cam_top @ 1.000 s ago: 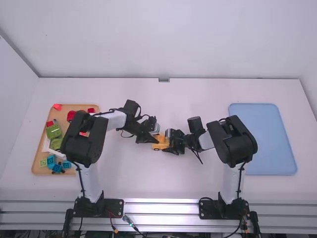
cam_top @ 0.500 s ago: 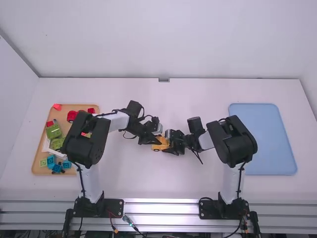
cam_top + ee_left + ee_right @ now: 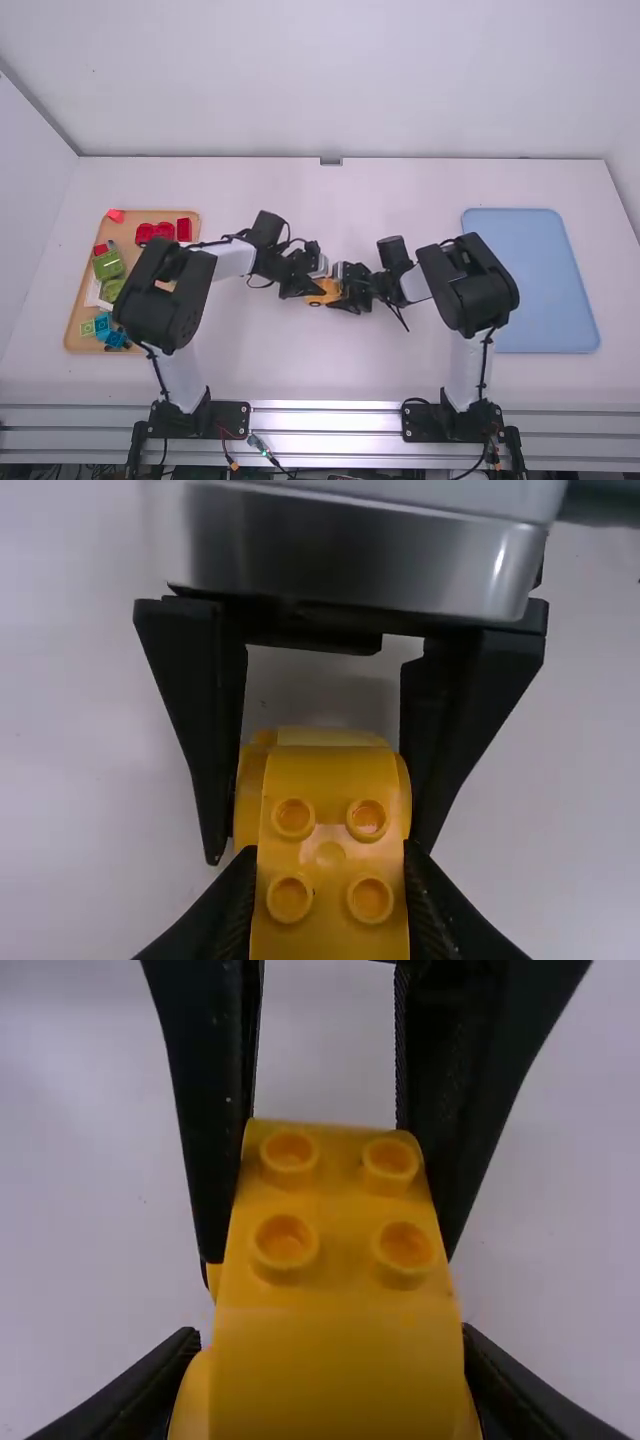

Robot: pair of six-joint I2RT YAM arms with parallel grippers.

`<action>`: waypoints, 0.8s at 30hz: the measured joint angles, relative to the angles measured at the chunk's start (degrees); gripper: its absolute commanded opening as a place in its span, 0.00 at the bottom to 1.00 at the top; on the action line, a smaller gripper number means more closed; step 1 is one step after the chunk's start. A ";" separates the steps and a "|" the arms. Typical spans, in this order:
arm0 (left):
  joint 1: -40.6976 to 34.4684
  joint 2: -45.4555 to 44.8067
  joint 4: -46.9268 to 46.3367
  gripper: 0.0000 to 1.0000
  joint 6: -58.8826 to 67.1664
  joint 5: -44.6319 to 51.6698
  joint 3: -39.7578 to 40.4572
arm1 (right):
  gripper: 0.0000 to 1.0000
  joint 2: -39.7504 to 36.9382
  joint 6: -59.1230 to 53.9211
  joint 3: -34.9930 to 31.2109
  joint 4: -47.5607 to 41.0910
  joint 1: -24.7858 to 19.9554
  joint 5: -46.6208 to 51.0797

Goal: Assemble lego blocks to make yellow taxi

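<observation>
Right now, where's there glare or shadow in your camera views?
High view: strong glare along the metal rail. Left wrist view: a bright streak near one end of the silver casing, and soft shadow on the table beyond the yellow block. Right wrist view: soft shading inside the block's raised studs, no harsh glare.

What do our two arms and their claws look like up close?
The left arm and right arm match: white links, bulky rounded black joints, black base plates and thin black cables. The left claw and right claw each have two black fingers; the right one's taper below a glossy silver-and-white housing.
</observation>
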 measured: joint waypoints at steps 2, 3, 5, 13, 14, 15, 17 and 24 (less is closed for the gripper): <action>-0.02 -0.90 1.33 0.02 -0.13 -0.31 -1.09 | 0.40 0.00 0.02 0.00 -0.07 0.02 0.07; 0.00 -1.46 3.04 0.02 -0.15 -0.48 -2.05 | 0.40 0.00 0.00 0.00 -0.09 -0.09 0.15; 0.00 -2.05 6.88 0.02 -0.42 -0.72 -3.96 | 0.40 0.00 0.00 0.00 -0.04 -0.24 0.22; 0.00 -2.23 16.92 0.02 -5.95 0.50 -8.52 | 0.41 0.02 0.04 0.00 -0.20 -0.24 0.20; 0.00 -2.23 16.90 0.02 -6.29 0.50 -8.52 | 0.41 0.02 0.04 0.00 -0.20 -0.24 0.20; 0.00 -2.25 16.33 0.02 -6.58 0.52 -8.50 | 0.42 0.02 0.02 0.00 -0.33 -0.24 0.09; 0.00 -2.29 14.36 0.02 -6.60 0.50 -7.82 | 0.42 0.02 0.00 0.00 -0.55 -0.24 -0.04; 0.00 -2.29 10.80 0.02 -5.38 -0.15 -6.56 | 0.42 0.02 -0.11 0.00 -0.57 -0.22 -0.09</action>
